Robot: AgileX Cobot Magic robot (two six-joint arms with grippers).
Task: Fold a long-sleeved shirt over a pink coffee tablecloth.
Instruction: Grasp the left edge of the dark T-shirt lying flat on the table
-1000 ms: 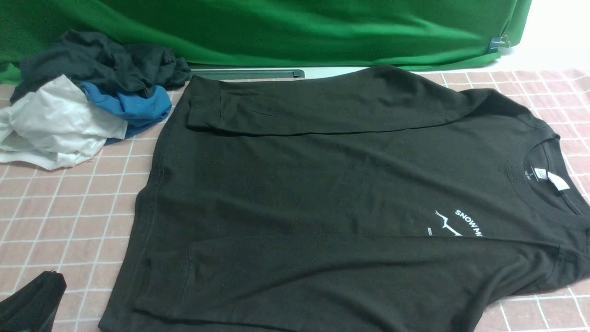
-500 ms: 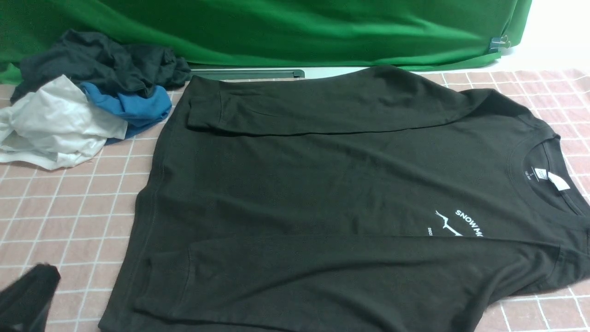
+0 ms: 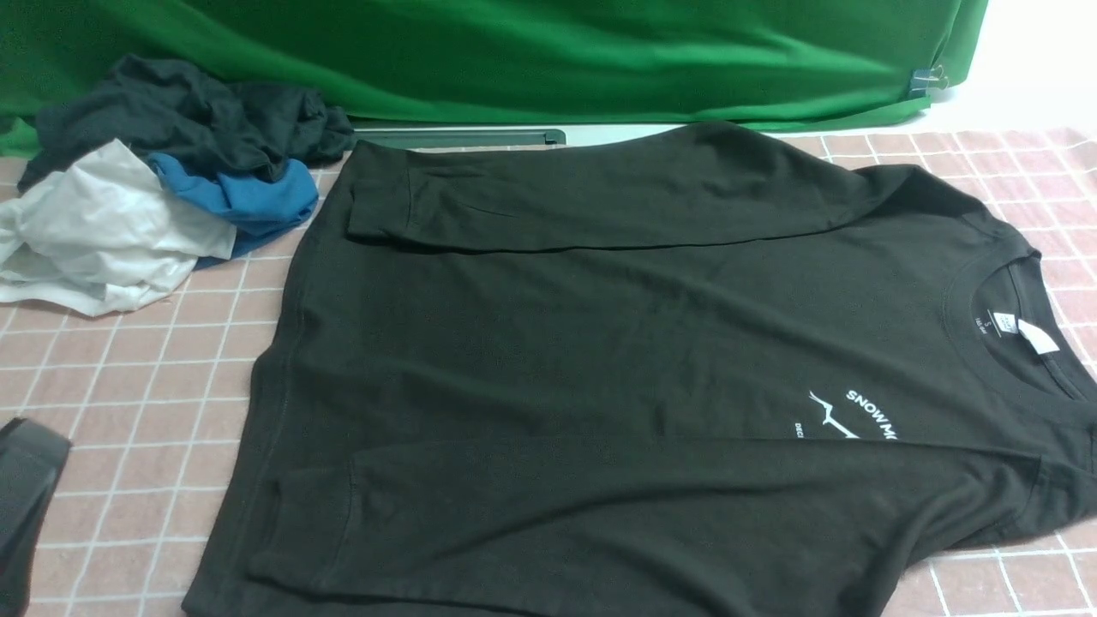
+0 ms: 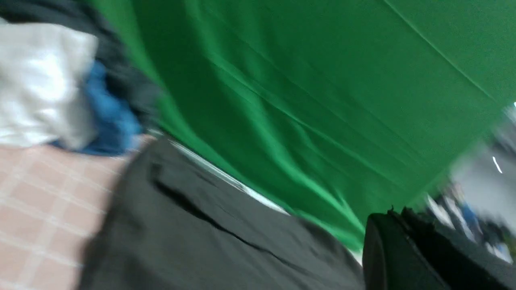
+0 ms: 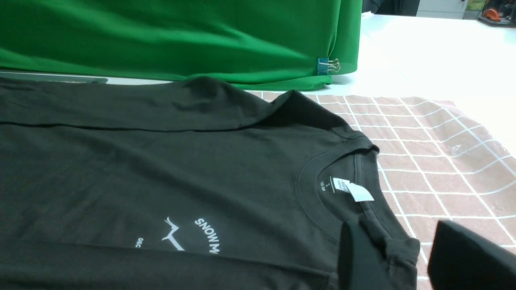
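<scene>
Large black crew-neck long-sleeved shirt [image 3: 600, 343]: flat, both sleeves folded in, centre of front frame, on pink-brown white-gridded tablecloth [image 3: 128, 386] | left gripper [image 3: 30, 480]: lower-left edge, jaws shut, empty | right gripper [image 5: 415, 262]: fingers apart, empty, near collar.

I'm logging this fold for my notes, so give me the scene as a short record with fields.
shirt: long-sleeved shirt flat on pink coffee tablecloth, both sleeves folded across body
collar: toward robot's right
left arm: left gripper near left edge, off the shirt, shut and empty
right arm: right gripper open, near the collar
other: garment heap far left
</scene>
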